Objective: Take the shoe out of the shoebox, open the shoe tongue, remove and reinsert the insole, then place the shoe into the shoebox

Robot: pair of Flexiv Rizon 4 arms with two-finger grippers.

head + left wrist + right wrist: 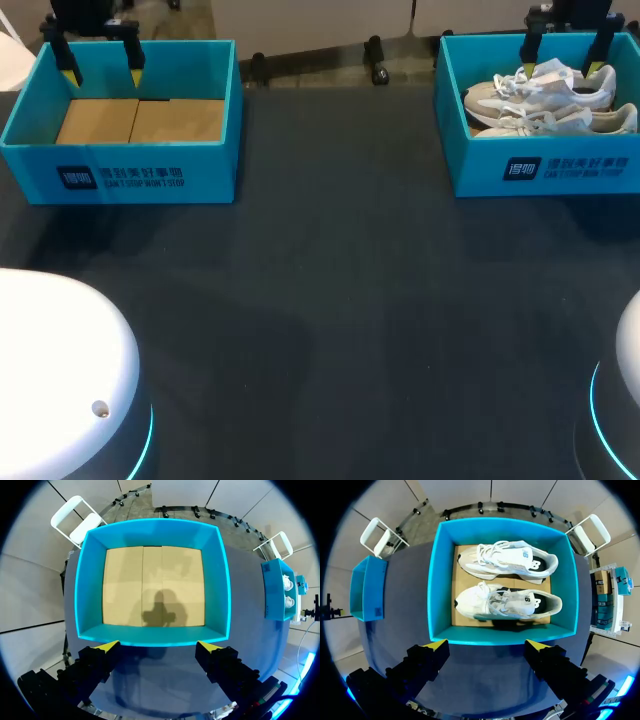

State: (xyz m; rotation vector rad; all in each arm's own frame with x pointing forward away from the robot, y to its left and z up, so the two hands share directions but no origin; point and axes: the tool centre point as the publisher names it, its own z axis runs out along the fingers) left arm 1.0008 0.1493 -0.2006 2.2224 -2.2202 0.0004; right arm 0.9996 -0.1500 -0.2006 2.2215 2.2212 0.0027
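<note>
Two white shoes point(545, 100) lie side by side in the blue shoebox point(540, 165) at the table's far right. My right gripper point(567, 68) hangs open above that box, holding nothing. From the right wrist, one shoe point(507, 602) lies nearer the gripper point(486, 643) and the other shoe point(507, 560) lies behind it, both inside the shoebox point(437, 580). A second blue box point(120, 160) at the far left holds only a cardboard floor. My left gripper point(103, 76) is open above it; the left wrist view shows the gripper point(156, 644) over the box's point(222, 580) near wall.
The dark table top point(330, 300) stretches between the two boxes and toward the near edge. The white arm bases point(60, 380) stand at the near left and near right corners.
</note>
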